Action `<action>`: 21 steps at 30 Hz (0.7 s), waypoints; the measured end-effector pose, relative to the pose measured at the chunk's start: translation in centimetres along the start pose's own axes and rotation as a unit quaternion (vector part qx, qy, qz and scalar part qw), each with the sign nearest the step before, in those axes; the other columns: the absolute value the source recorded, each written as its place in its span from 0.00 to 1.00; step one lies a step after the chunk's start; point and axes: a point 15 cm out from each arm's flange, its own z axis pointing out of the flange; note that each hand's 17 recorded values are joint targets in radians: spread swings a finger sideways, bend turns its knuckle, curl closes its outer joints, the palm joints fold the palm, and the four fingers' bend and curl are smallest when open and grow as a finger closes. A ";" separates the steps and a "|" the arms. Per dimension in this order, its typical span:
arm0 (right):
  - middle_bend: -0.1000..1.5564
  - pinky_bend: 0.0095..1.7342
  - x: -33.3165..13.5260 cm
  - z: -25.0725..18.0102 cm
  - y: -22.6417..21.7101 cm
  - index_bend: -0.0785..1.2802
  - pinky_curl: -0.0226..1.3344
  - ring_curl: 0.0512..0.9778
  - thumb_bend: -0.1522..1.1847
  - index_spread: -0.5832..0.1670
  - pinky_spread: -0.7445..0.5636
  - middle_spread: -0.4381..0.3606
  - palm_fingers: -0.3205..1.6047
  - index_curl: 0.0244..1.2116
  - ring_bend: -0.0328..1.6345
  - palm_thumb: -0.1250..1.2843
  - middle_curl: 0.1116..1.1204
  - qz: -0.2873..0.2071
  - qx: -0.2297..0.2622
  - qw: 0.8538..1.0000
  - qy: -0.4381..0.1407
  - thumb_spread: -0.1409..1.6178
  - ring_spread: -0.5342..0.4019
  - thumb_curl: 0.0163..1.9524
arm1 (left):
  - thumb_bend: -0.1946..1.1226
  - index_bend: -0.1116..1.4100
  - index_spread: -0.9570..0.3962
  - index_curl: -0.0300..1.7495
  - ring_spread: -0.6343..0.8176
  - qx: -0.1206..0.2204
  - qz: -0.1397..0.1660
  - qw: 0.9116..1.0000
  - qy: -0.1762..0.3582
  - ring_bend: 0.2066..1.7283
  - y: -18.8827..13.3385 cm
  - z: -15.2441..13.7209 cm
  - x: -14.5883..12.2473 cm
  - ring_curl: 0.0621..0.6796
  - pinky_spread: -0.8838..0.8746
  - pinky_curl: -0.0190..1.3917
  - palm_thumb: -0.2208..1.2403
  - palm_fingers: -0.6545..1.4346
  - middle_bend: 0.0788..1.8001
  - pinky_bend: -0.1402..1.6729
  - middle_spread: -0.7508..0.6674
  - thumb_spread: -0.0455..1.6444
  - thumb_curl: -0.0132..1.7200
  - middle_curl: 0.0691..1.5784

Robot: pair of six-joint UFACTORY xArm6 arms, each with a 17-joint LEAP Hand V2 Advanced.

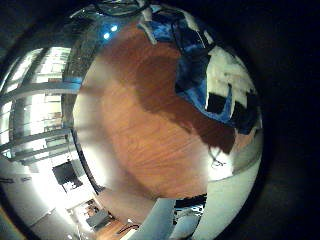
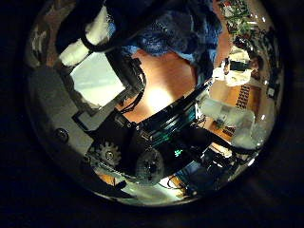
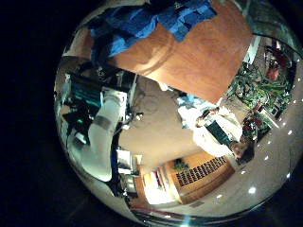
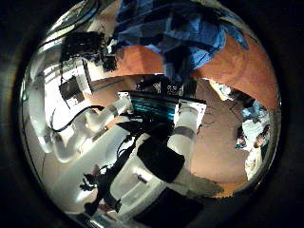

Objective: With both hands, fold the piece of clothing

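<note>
Garment (image 3: 151, 24) is seen lying on the tabletop (image 3: 204, 61), bunched and creased, not laid flat. In the right little finger side palm view its long axis is stretched along one edge of the tabletop, with one end drawn out toward a corner. Which end is collar or hem cannot be told.

In the right thumb side palm view the garment (image 4: 180, 33) is seen spread across the far part of the tabletop (image 4: 242, 71), with a narrow flap hanging off the main mass toward the right hand (image 4: 180, 123). The fingers of this hand are not clearly seen; whether they hold cloth cannot be told.

In the left little finger side palm view the garment (image 1: 195, 60) is crowded against one side of the tabletop (image 1: 130, 120). The left hand (image 1: 228, 92) is seen laid against the cloth there; whether its fingers are curled round a fold or only resting on it cannot be told. In the left thumb side palm view the same hand (image 2: 100, 76) fills much of the frame, with the garment (image 2: 180, 28) just beyond it and a strip of tabletop (image 2: 166, 71) between.

A wide stretch of bare tabletop is left open beside the garment on the left palm's side. The tabletop edge is seen close behind the cloth, with the floor (image 3: 166, 118) beyond it.
</note>
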 end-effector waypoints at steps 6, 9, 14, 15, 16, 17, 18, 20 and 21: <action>0.25 0.26 0.6 2.9 -2.6 0.20 0.22 0.26 0.10 0.35 0.78 0.49 0.27 0.24 0.37 0.29 0.28 0.000 0.006 1.000 0.002 0.76 0.56 0.12 | 0.14 0.41 0.18 0.62 0.12 -0.002 0.002 1.000 0.003 0.75 0.3 0.1 0.0 0.74 0.14 0.49 0.69 0.80 0.55 0.68 0.14 0.66 0.36 0.55; 0.24 0.25 0.5 4.8 -3.6 0.20 0.22 0.24 0.09 0.34 0.80 0.50 0.25 0.25 0.34 0.27 0.28 -0.007 0.001 1.000 0.006 0.74 0.60 0.12 | 0.14 0.40 0.17 0.65 0.12 0.000 0.000 1.000 0.008 0.75 0.5 0.1 -0.4 0.74 0.14 0.50 0.68 0.80 0.55 0.68 0.14 0.66 0.36 0.55; 0.22 0.23 -0.4 7.2 -5.0 0.19 0.21 0.22 0.10 0.33 0.81 0.52 0.24 0.26 0.29 0.28 0.26 -0.023 0.002 0.999 0.023 0.73 0.68 0.12 | 0.14 0.37 0.16 0.68 0.12 0.000 0.001 1.000 0.014 0.75 0.8 0.1 -0.7 0.73 0.14 0.50 0.68 0.80 0.54 0.68 0.13 0.66 0.36 0.56; 0.22 0.23 -0.6 7.5 -5.3 0.19 0.21 0.21 0.10 0.33 0.82 0.52 0.24 0.26 0.29 0.29 0.26 -0.026 0.006 0.999 0.027 0.72 0.69 0.12 | 0.14 0.37 0.15 0.69 0.12 -0.001 0.001 1.000 0.013 0.75 0.8 0.2 -0.8 0.73 0.14 0.50 0.68 0.80 0.54 0.68 0.13 0.66 0.36 0.56; 0.21 0.23 -0.9 7.8 -5.7 0.19 0.21 0.21 0.11 0.33 0.82 0.52 0.24 0.26 0.28 0.31 0.26 -0.032 0.008 0.999 0.032 0.72 0.69 0.13 | 0.14 0.37 0.15 0.69 0.12 -0.001 0.000 1.000 0.013 0.75 0.8 0.2 -0.9 0.73 0.14 0.50 0.68 0.80 0.54 0.68 0.13 0.66 0.36 0.57; 0.20 0.22 -1.2 8.2 -6.0 0.19 0.21 0.21 0.11 0.33 0.82 0.52 0.24 0.26 0.28 0.33 0.26 -0.039 0.010 0.998 0.039 0.72 0.70 0.13 | 0.14 0.36 0.15 0.70 0.12 -0.001 0.000 1.000 0.014 0.75 0.8 0.1 -0.9 0.73 0.14 0.51 0.68 0.80 0.54 0.67 0.13 0.66 0.37 0.57; 0.20 0.22 -1.2 8.4 -6.3 0.19 0.21 0.21 0.11 0.32 0.82 0.52 0.24 0.26 0.27 0.34 0.26 -0.044 0.010 0.998 0.049 0.71 0.70 0.13 | 0.14 0.36 0.15 0.70 0.12 -0.001 0.000 1.000 0.015 0.74 0.8 0.2 -0.9 0.73 0.14 0.51 0.68 0.80 0.54 0.67 0.13 0.66 0.37 0.57; 0.19 0.22 -0.9 8.7 -6.8 0.18 0.21 0.21 0.11 0.32 0.82 0.53 0.23 0.26 0.27 0.36 0.25 -0.049 0.014 0.996 0.068 0.71 0.71 0.14 | 0.14 0.35 0.14 0.71 0.12 -0.002 0.001 1.000 0.014 0.74 0.8 0.3 -0.9 0.73 0.14 0.51 0.67 0.80 0.53 0.67 0.13 0.66 0.37 0.57; 0.19 0.22 -0.8 8.8 -7.0 0.18 0.21 0.20 0.11 0.32 0.82 0.53 0.23 0.26 0.26 0.38 0.25 -0.049 0.017 0.996 0.073 0.71 0.71 0.14 | 0.14 0.35 0.14 0.72 0.12 -0.002 0.001 1.000 0.014 0.74 0.9 0.3 -0.9 0.73 0.14 0.51 0.67 0.80 0.53 0.67 0.13 0.66 0.37 0.57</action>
